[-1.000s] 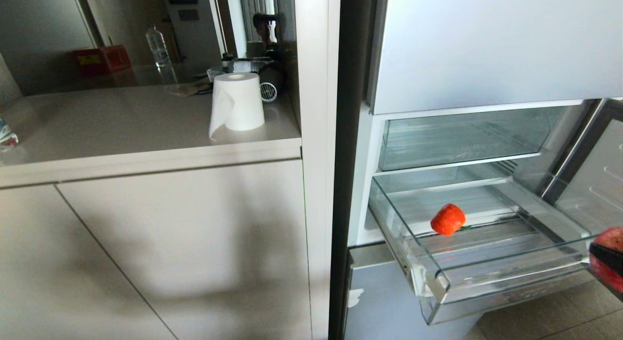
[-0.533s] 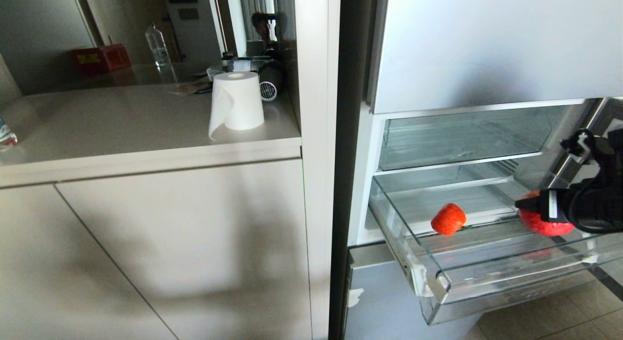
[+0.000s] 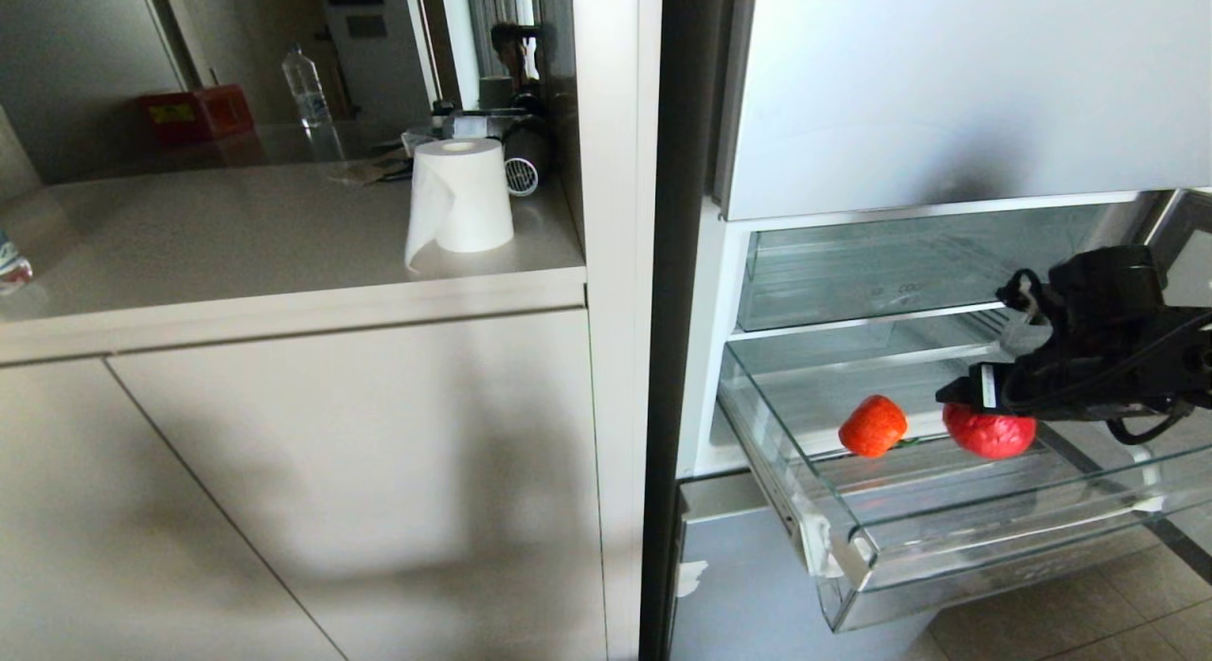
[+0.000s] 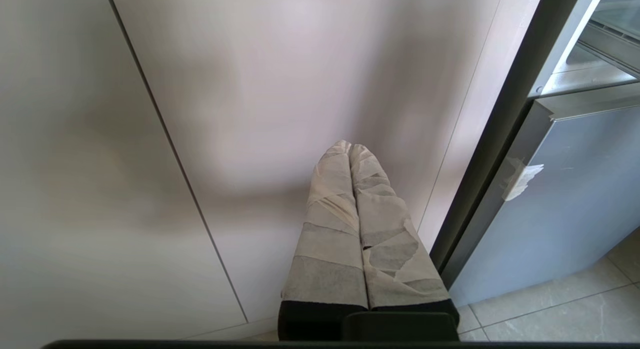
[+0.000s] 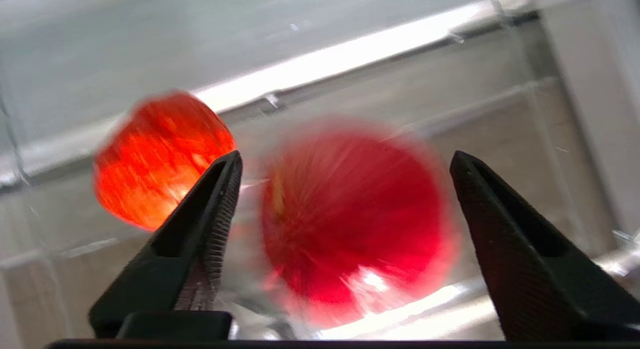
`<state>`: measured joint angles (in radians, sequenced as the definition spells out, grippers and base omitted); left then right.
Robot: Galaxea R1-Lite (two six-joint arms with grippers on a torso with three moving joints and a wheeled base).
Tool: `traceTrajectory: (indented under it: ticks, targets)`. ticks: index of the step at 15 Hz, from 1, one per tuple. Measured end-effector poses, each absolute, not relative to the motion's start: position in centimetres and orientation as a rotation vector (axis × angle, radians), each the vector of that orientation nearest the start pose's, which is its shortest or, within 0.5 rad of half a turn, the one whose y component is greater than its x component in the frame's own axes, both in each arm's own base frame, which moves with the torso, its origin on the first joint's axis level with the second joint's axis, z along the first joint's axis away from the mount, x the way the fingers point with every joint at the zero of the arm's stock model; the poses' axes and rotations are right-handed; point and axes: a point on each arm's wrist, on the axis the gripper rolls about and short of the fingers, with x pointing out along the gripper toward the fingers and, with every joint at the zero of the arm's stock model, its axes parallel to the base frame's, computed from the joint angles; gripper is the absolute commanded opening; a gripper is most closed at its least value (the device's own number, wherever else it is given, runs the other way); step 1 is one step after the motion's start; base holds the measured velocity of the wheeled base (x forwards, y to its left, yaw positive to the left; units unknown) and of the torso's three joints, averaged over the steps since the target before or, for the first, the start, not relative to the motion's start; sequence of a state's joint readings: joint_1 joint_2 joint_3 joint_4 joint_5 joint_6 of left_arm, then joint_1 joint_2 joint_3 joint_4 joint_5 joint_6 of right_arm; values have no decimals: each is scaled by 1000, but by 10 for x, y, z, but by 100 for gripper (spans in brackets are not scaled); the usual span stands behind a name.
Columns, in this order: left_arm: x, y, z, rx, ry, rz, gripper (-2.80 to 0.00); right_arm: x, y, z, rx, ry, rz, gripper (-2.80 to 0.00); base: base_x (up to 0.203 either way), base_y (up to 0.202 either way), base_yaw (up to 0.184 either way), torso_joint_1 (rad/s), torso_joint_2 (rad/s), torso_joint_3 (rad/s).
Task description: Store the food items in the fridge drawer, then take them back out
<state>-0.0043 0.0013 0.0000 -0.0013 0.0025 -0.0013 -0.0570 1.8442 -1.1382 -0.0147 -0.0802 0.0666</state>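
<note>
Right wrist cam shows you the right gripper [image 5: 345, 239] w/ fingers spread wide, a gap each side of the red apple-like fruit [image 5: 350, 224] between them, so no grip. Orange-red ribbed ball [image 3: 872, 426] sits in the fridge drawer [image 3: 947, 547], just beside that fruit. Left gripper [image 4: 350, 149] has fingers pressed together, empty, near the cabinet front [image 4: 175, 114].

Paper roll [image 3: 461, 197] on counter [image 3: 237, 235] (upright)

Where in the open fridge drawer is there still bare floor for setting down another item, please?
The fridge drawer is bare along its front lip and toward its left wall. The middle is crowded: the orange-red ball, the red apple and the right tool.
</note>
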Motion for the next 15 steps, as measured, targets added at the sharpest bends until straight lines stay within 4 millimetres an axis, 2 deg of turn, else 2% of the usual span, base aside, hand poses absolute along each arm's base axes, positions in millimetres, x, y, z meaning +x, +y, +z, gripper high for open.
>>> traceTrajectory:
  ticks: [4,7,8,10,12,13,15]
  targets:
    - [-23,0,76,-1,0,-2,-280,348,-19,172,109,665,-135,0,0,0,0,0,0,0]
    - [-23,0,76,-1,0,-2,-280,326,-18,194,117,606,-133,0,0,0,0,0,0,0]
    - [-23,0,76,-1,0,-2,-280,311,-17,208,114,567,-130,-280,0,0,0,0,0,0]
    - [-23,0,76,-1,0,-3,-280,268,-15,235,107,481,-125,-280,0,0,0,0,0,0]
    - [-23,0,76,-1,0,-2,-280,216,-12,247,102,413,-124,-280,0,0,0,0,0,0]
    - [-23,0,76,-1,0,-2,-280,186,-10,241,99,401,-123,-280,0,0,0,0,0,0]
    - [-23,0,76,-1,0,-2,-280,138,-8,211,93,449,-129,-280,0,0,0,0,0,0]
